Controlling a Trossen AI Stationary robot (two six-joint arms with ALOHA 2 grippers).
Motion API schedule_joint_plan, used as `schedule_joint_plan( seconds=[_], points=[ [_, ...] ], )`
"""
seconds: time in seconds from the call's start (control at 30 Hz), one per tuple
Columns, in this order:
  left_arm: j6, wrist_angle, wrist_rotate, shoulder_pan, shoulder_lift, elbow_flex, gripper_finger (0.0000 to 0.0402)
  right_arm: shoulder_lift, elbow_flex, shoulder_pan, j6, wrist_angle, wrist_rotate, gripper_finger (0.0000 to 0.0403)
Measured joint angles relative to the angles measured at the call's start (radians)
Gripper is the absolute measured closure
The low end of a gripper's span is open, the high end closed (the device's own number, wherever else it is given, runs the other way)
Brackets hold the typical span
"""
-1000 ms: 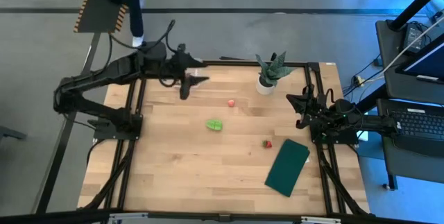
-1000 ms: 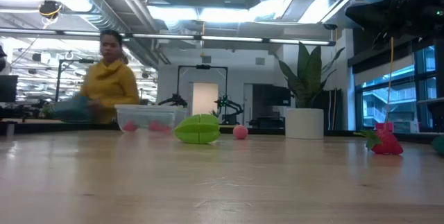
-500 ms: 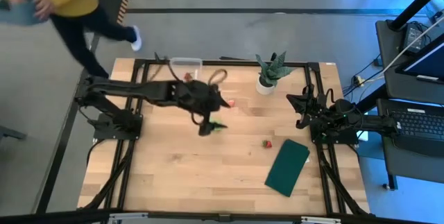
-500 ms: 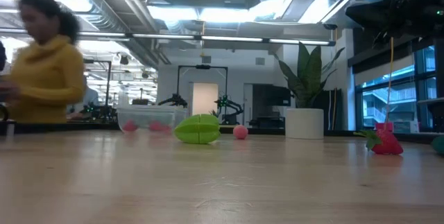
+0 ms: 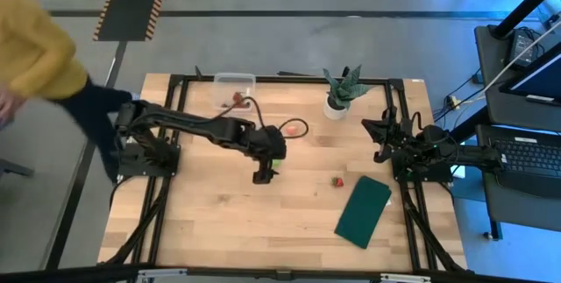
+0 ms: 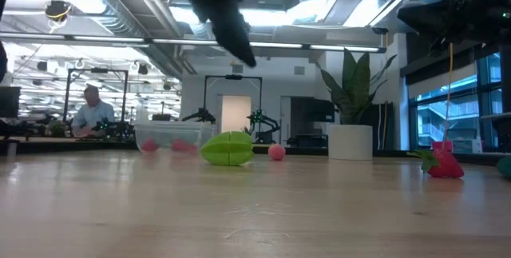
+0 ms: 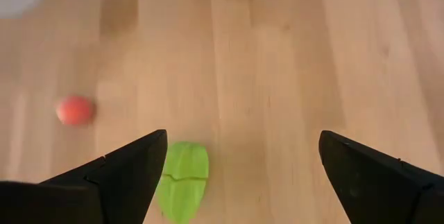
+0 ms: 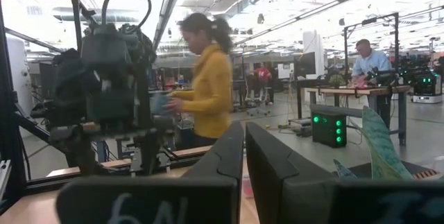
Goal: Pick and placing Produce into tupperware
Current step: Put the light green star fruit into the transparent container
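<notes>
The bright green lumpy piece (image 7: 182, 189) lies on the wooden table near its middle (image 6: 227, 148). My left gripper (image 7: 243, 135) hangs open above it, tipped downward, and the piece is below and beside one finger, untouched (image 5: 278, 152). A small pink round fruit (image 5: 289, 130) lies a little farther back. A red strawberry (image 5: 336, 180) lies toward the right. The clear tupperware (image 5: 234, 90) stands at the far edge with red pieces inside (image 6: 172, 136). My right gripper (image 8: 243, 154) waits shut at the table's right edge, raised off it.
A spiky plant in a white pot (image 5: 340, 92) stands at the far edge right of the tub. A flat dark green rectangle (image 5: 363, 210) lies near the right front. A person in yellow (image 5: 35, 55) is beyond the table's far left corner.
My left gripper has swung from the far edge by the tupperware toward the table's middle, coming down and tipping its fingers downward until it hangs over the green piece. The produce has stayed where it was. The person has walked leftward past the table's far left corner.
</notes>
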Motion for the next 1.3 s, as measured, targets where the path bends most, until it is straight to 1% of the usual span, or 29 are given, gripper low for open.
schedule_joint_plan(
  seconds=[0.1, 0.23, 0.3, 0.37, 0.43, 0.6, 0.8, 1.07, 1.3],
  points=[
    [0.005, -0.003, -0.001, 0.000, 0.032, 0.000, 0.0031, 0.000, 0.000, 0.000, -0.001, -0.003, 0.000, 0.0381],
    [0.008, -0.006, -0.007, 0.001, 0.041, 0.000, 0.0031, 0.000, 0.000, 0.000, -0.001, -0.005, 0.000, 0.0381],
    [0.026, -0.030, -0.036, 0.001, 0.041, 0.000, 0.0031, 0.000, 0.000, 0.000, -0.002, -0.005, 0.000, 0.0381],
    [0.056, -0.068, -0.092, 0.003, 0.041, 0.000, 0.0031, 0.000, 0.000, 0.000, -0.002, -0.005, 0.000, 0.0381],
    [0.057, -0.091, -0.117, 0.015, 0.041, 0.000, 0.0031, 0.000, 0.000, 0.000, -0.002, -0.006, 0.000, 0.0381],
    [0.029, -0.142, -0.120, 0.041, 0.093, 0.001, 0.0031, 0.000, 0.000, 0.000, -0.002, -0.006, 0.000, 0.0381],
    [0.033, -0.118, -0.119, 0.043, 0.156, 0.000, 0.0031, 0.000, 0.000, 0.000, 0.000, -0.015, 0.000, 0.0381],
    [0.034, -0.100, -0.129, 0.048, 0.166, 0.000, 0.0045, 0.000, 0.000, 0.000, -0.003, -0.021, 0.000, 0.0381],
    [0.035, -0.101, -0.102, 0.058, 0.201, 0.002, 0.0041, 0.000, 0.000, 0.000, -0.003, -0.021, 0.000, 0.0381]
  ],
)
